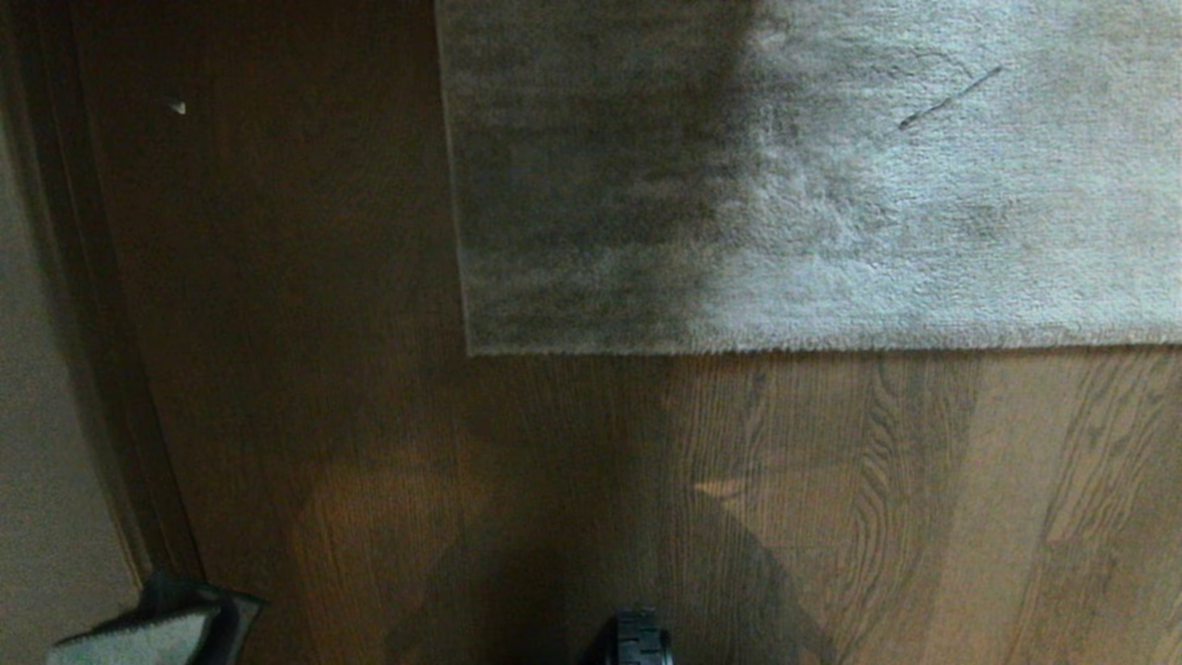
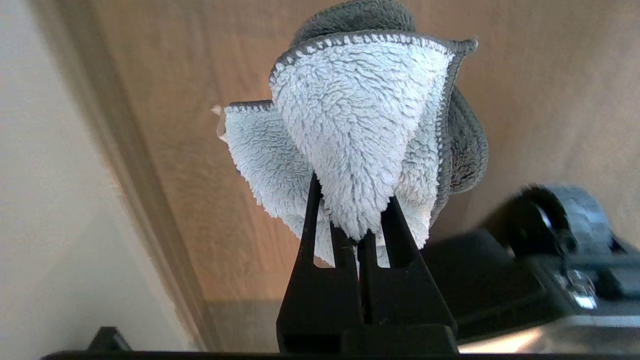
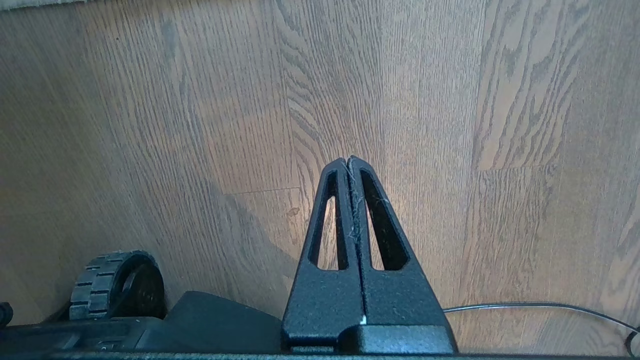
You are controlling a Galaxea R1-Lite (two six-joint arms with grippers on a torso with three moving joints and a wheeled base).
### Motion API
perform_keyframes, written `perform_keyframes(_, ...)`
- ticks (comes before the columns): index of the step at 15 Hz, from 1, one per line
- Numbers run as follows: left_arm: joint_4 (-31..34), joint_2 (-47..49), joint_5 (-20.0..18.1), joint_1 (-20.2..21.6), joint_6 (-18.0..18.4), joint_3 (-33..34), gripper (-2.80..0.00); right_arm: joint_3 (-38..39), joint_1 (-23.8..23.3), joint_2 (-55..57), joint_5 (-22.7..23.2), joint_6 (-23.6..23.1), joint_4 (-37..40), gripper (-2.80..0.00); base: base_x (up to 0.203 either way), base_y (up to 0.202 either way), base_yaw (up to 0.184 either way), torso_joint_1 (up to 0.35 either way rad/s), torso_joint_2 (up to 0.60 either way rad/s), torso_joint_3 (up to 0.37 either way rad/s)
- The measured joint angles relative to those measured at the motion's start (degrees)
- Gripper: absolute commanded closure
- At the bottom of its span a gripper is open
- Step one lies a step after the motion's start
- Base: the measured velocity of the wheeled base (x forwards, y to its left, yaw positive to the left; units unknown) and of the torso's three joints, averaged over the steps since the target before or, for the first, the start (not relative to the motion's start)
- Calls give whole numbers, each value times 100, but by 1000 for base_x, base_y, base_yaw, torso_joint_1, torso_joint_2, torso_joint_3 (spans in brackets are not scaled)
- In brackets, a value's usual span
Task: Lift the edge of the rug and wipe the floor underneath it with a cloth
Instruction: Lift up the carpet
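Observation:
The light grey shaggy rug (image 1: 831, 185) lies flat, filling the far right of the head view. The rug edge (image 1: 831, 349) runs straight to a corner (image 1: 471, 351). Brown wood-grain floor (image 1: 554, 480) spreads in front of and left of it. My left gripper (image 2: 354, 210) is shut on the cloth (image 2: 355, 130), a pale fluffy rag with a grey stitched hem that covers the fingertips. The cloth (image 1: 148, 635) also shows at the near left corner of the head view, far from the rug. My right gripper (image 3: 348, 160) is shut and empty above bare floor (image 3: 450, 150).
A pale wall (image 1: 37, 416) with a dark baseboard (image 1: 102, 323) runs along the left. A white speck (image 1: 178, 108) lies on the floor near it. A dark thread (image 1: 951, 97) lies on the rug. The base's wheel (image 3: 117, 285) and a thin cable (image 3: 540, 305) sit near the right gripper.

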State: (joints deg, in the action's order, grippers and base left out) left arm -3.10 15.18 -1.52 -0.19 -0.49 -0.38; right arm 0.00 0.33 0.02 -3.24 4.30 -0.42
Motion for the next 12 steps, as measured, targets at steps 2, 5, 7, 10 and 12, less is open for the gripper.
perform_keyframes(2, 209, -208, 62, -115, 1, 30, 0, 0, 0, 0, 2, -1, 1, 0, 0, 0, 0, 0, 0, 0)
perform_keyframes(5, 257, -818, 73, -25, -2, 35, 0, 0, 0, 0, 0, -1, 1, 0, 0, 0, 0, 0, 0, 0)
perform_keyframes(7, 263, -1199, 73, 3, -4, 38, 0, 0, 0, 0, 0, -1, -2, 0, 0, 0, 0, 0, 0, 0)
perform_keyframes(10, 263, -1434, 78, 19, -13, 38, 0, 0, 0, 0, 2, -1, -2, 0, 0, 0, 0, 0, 0, 0)
perform_keyframes(12, 261, -1492, 78, 19, -15, 38, 0, 0, 0, 0, 0, -3, 1, 0, 0, 0, 0, 0, 0, 0)
